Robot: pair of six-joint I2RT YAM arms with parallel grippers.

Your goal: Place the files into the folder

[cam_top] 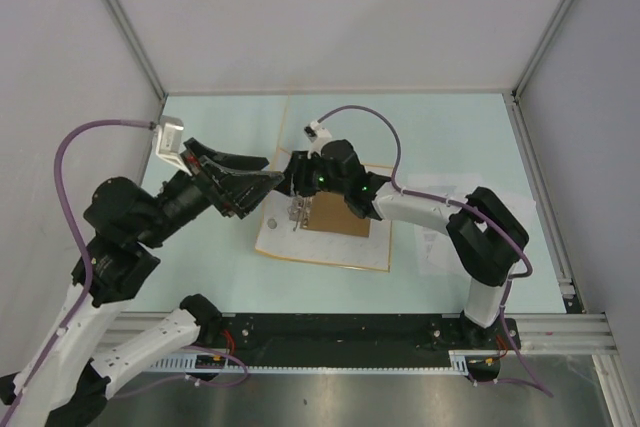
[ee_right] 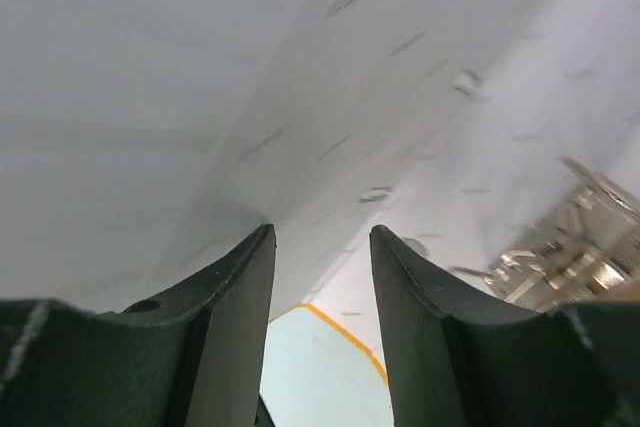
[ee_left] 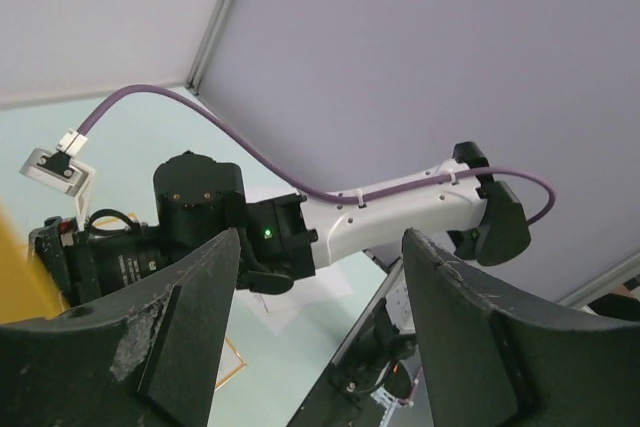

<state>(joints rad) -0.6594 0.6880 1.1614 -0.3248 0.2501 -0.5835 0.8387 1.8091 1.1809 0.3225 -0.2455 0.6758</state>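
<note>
The folder (cam_top: 330,252) lies half open on the table's middle, its left cover standing up, whitish inside with an orange-yellow rim. Its metal ring clip (cam_top: 298,215) is near the left side, and a brown patch (cam_top: 335,215) shows beside it. The files (cam_top: 440,237), pale printed sheets, lie flat to the folder's right, partly under my right arm. My right gripper (cam_top: 297,179) is open and empty, well above the folder's far left part. Its wrist view shows the whitish inside (ee_right: 330,97), the ring clip (ee_right: 560,257) and my right gripper (ee_right: 320,232). My left gripper (cam_top: 272,172) (ee_left: 320,237) is open and empty, just left of the right one.
Grey enclosure walls with metal posts (cam_top: 120,22) surround the pale green table (cam_top: 230,267). A black rail (cam_top: 330,332) runs along the near edge by the arm bases. Purple cables (cam_top: 370,117) loop above both wrists. In the left wrist view, the right arm (ee_left: 400,212) fills the middle.
</note>
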